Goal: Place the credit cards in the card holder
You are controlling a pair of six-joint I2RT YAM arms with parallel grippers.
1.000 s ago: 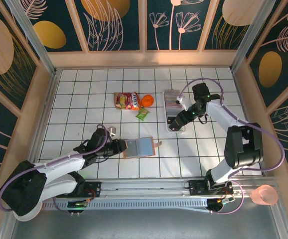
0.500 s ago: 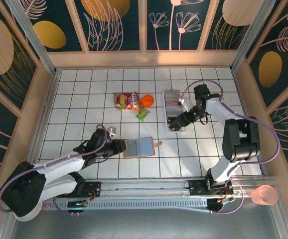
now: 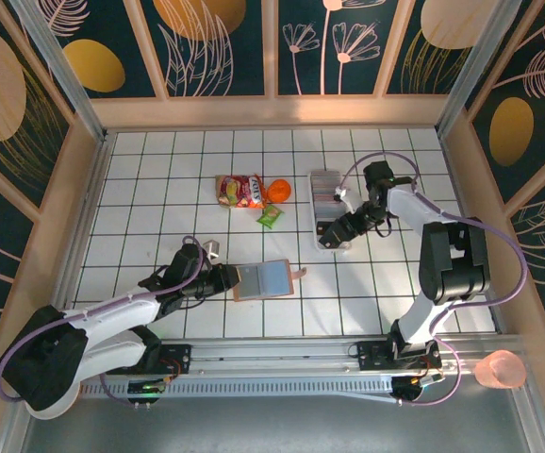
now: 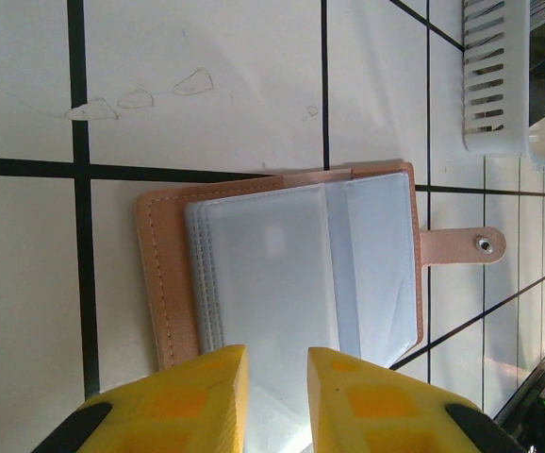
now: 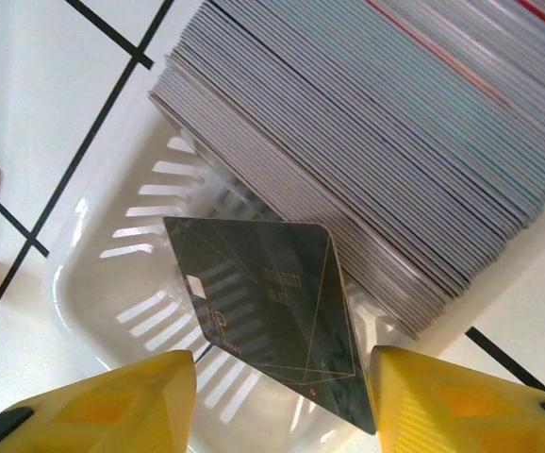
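- Left claw (image 4: 275, 377): low on the left half of the white-tiled desk (image 3: 159, 189). Its yellow fingers (image 4: 197, 396) stand close, with a narrow gap. They sit over the near edge of the card holder (image 4: 282, 264), and a pale pocket leaf shows in the gap. Cannot tell whether it is pinched.
- Card holder: lies open and flat on the desk, just right of the left claw. Grey clear pockets face up, the salmon cover shows round them, and the snap tab (image 4: 461, 247) sticks out on the right side.
- Mid-desk, well apart from the holder: a red snack packet (image 3: 239, 191), an orange item (image 3: 277, 190) touching it, and a small green packet (image 3: 270, 217).
- White slotted tray (image 5: 112, 274): right of centre. The credit cards (image 5: 367, 123) stand in it on edge as a dense striped row filling its far part.
- Right claw (image 5: 284, 363): over the tray's near end, fingers set wide. A dark card (image 5: 263, 293) sits tilted between them, one corner against the row. Cannot tell whether the fingers press it.
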